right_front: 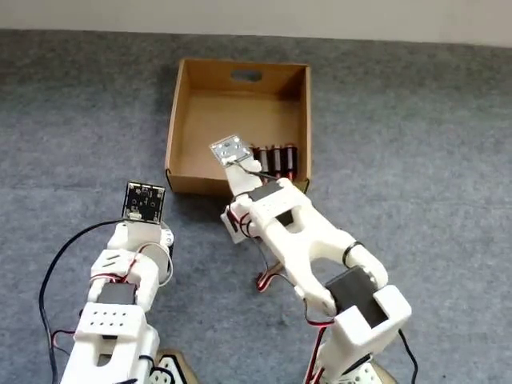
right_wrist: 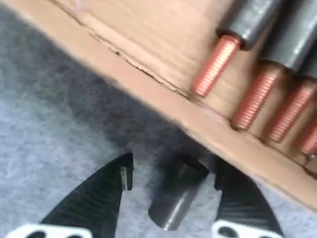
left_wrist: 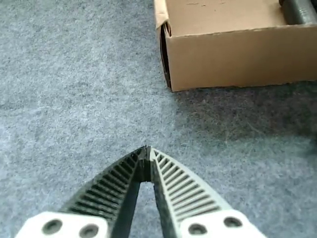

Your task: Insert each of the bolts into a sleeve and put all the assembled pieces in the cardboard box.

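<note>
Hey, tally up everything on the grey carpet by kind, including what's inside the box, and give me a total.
Brown cardboard box: 1
Copper-threaded bolts in dark grey metal sleeves, inside the box: 4
Loose grey metal sleeve, outside the box: 1
Total: 6

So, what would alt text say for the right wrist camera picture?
An open end effector straddles a grey sleeve lying on carpet just outside a cardboard box. Inside the box, copper-coloured threaded bolts poke out of other sleeves.
</note>
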